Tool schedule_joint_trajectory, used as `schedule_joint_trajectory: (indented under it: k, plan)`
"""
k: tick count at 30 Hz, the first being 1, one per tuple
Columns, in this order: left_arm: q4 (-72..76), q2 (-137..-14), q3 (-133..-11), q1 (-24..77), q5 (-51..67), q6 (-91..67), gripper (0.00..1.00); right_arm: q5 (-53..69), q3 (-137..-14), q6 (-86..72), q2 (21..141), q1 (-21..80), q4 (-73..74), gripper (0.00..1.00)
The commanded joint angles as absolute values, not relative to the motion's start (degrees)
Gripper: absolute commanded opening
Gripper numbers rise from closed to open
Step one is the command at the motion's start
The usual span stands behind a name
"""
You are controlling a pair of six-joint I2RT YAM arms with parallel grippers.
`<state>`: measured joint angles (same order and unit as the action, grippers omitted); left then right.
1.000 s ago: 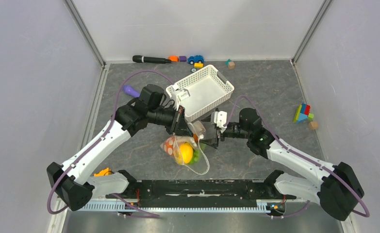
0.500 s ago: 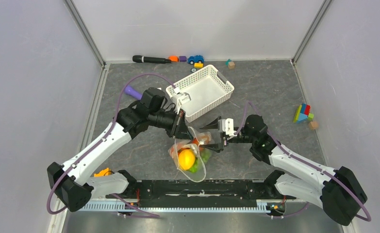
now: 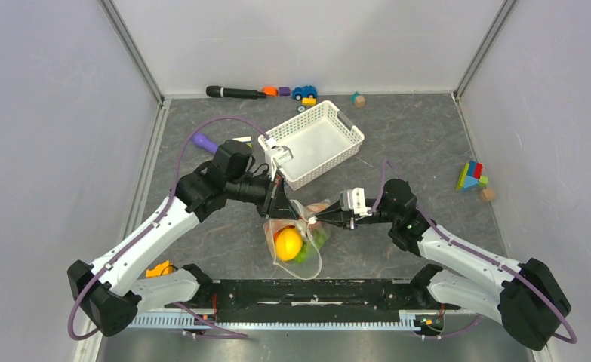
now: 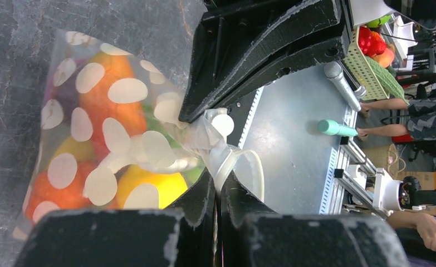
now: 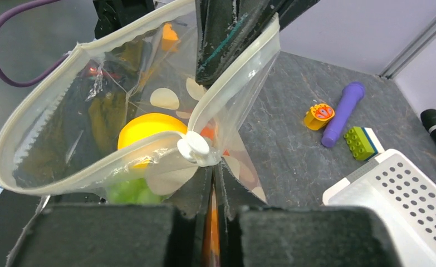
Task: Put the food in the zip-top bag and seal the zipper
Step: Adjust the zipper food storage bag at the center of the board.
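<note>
clear floppy plastic zip-top bag [image 4: 101,139], glossy plastic food [image 3: 287,242], matt mottled grey table [image 3: 413,143], white plastic basket [image 3: 318,143]

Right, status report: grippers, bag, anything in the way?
Left gripper shut on clear polka-dot zip-top bag; right gripper shut on its zipper strip. Plastic toy food inside, mouth open. White lattice basket close behind.

left gripper [image 4: 216,186]: jaws pinched together on zipper [image 4: 243,162] strip
right gripper [image 4: 189,114]: jaws closed, tips on bunched bag mouth
zip-top bag [image 4: 101,139]: dotted, held above grey table [image 4: 15,33]
food [image 4: 112,105]: orange, yellow, green, purple pieces inside
</note>
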<state>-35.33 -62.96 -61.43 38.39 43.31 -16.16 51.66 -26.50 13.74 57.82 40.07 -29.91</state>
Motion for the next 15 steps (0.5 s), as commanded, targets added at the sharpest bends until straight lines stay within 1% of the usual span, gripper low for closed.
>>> schedule_joint_trajectory:
  k: [1,5,6,7,9,12,13,14,15]
  plan:
    - [-31.29,-60.48,-61.61,38.67,41.03,-14.05,0.09,53.97,-26.81,14.32,57.47,40.08,-30.98,0.0]
    - [-32.17,-60.69,-61.92,38.67,35.46,-14.85,0.12,52.47,-26.85,13.13,55.92,40.07,-31.71,0.0]
    - [-32.4,-60.74,-62.04,38.67,33.93,-14.96,0.14,51.07,-27.19,12.79,55.56,40.03,-31.03,0.0]
    - [-32.64,-60.69,-62.09,38.65,32.06,-15.1,0.2,48.67,-27.71,12.21,55.33,40.03,-30.24,0.0]
    - [-32.78,-60.51,-62.22,38.62,29.9,-14.71,0.23,43.41,-29.86,10.79,55.1,39.83,-27.28,0.0]
    - [-32.27,-59.98,-62.83,38.59,28.58,-14.24,0.42,34.88,-32.69,9.21,55.19,39.35,-21.86,0.0]
    - [-32.07,-59.81,-63.28,38.65,28.7,-14.15,0.53,32.64,-33.06,8.9,55.14,39.06,-20.51,0.0]
    - [-32.27,-59.61,-63.89,38.65,28.91,-13.79,0.7,31.35,-33.57,8.47,55.19,38.76,-18.96,0.0]
    - [-32.63,-59.19,-64.51,38.66,28.77,-13.29,0.97,30.53,-34.33,8.1,55.18,38.45,-17.12,0.0]
